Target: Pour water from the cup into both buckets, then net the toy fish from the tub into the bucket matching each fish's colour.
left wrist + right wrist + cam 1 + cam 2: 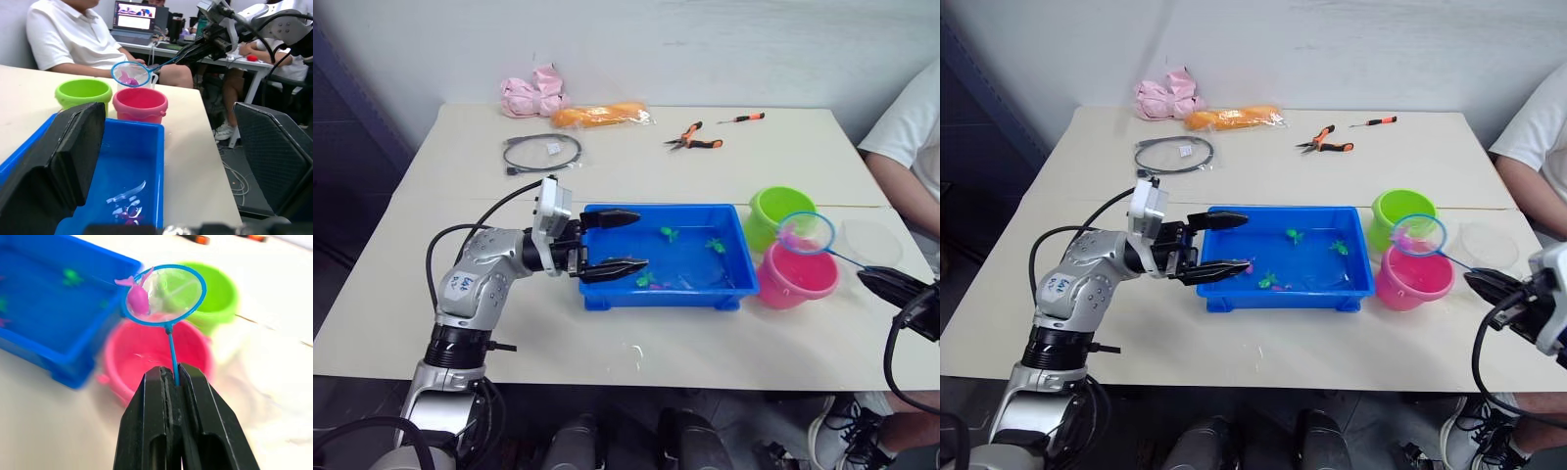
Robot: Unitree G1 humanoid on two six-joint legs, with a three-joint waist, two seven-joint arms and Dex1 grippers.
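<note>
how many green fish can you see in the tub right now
3. Two green fish sit toward the far side of the tub, one near the middle and one nearer the buckets; a third lies by the near wall. More may be hidden.

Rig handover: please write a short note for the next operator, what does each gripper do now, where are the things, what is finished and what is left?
Right gripper: shut on the net handle; a pink fish lies in the hoop above the pink bucket.
Left gripper: open, at the tub end far from the buckets.
Green bucket stands beside the pink one.
Left: drop this fish in pink; green fish wait in the tub.
</note>
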